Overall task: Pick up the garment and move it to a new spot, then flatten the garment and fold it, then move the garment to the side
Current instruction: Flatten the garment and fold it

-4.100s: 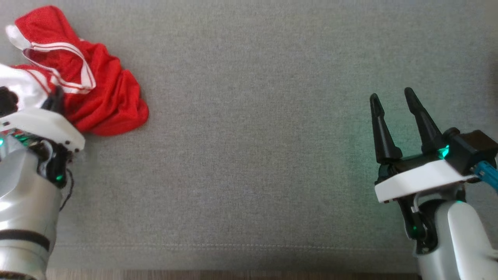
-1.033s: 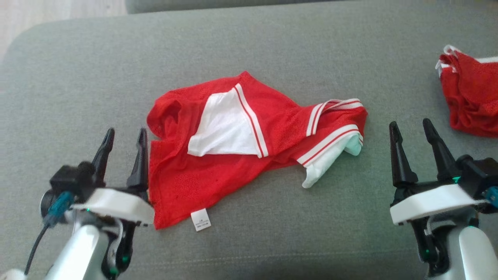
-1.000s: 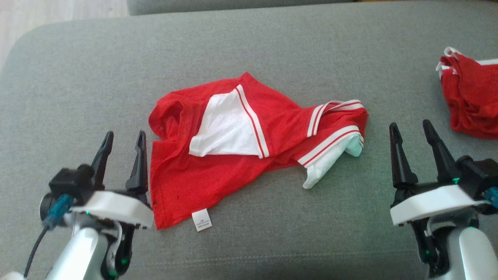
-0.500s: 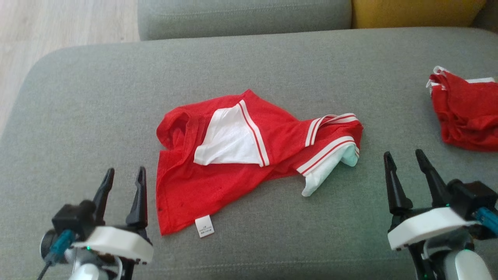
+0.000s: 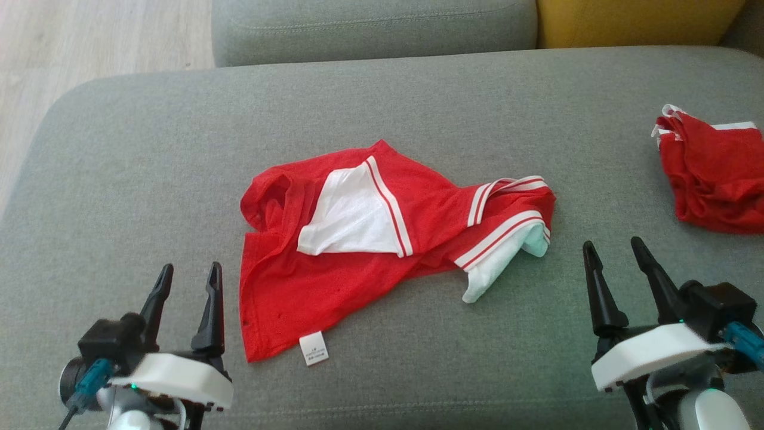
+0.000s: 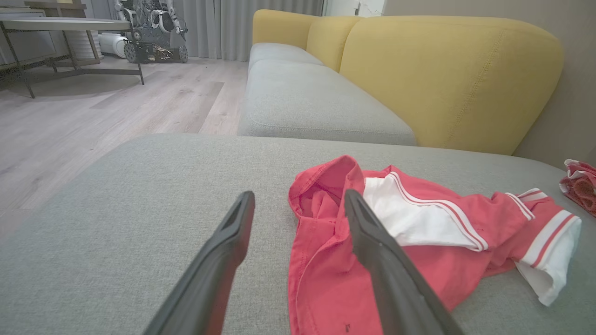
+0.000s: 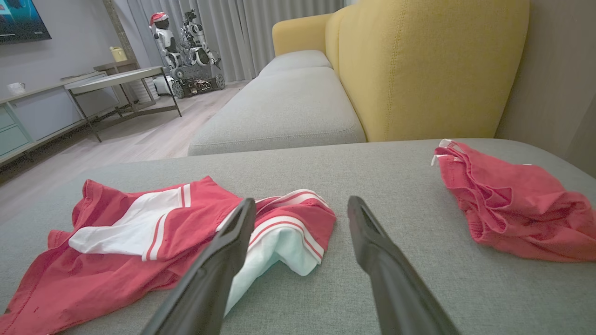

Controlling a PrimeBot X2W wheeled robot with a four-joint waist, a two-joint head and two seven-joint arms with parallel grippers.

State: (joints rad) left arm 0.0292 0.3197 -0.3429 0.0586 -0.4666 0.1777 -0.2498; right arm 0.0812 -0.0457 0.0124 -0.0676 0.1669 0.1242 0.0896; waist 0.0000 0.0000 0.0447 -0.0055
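Observation:
A red garment [image 5: 382,251] with white panels and striped trim lies crumpled in the middle of the grey sofa cushion [image 5: 149,161], a small white label at its near edge. It also lies ahead of both wrist cameras, as the garment [image 6: 419,242] and the garment [image 7: 153,237]. My left gripper [image 5: 188,278] hovers open just left of the garment's near corner, nothing between its fingers. My right gripper [image 5: 615,251] stands open to the right of the white sleeve end, apart from the cloth.
A second red garment [image 5: 713,173] lies bunched at the cushion's right side, seen also as the red bundle [image 7: 512,204]. Behind are another grey seat [image 5: 370,24] and a yellow backrest [image 5: 632,21]. Wooden floor [image 5: 89,36] lies off the left edge.
The head camera has tilted so more of the sofa back shows and the whole scene sits lower. The left gripper has opened and the right stays open, low beside the garment, which lies unchanged.

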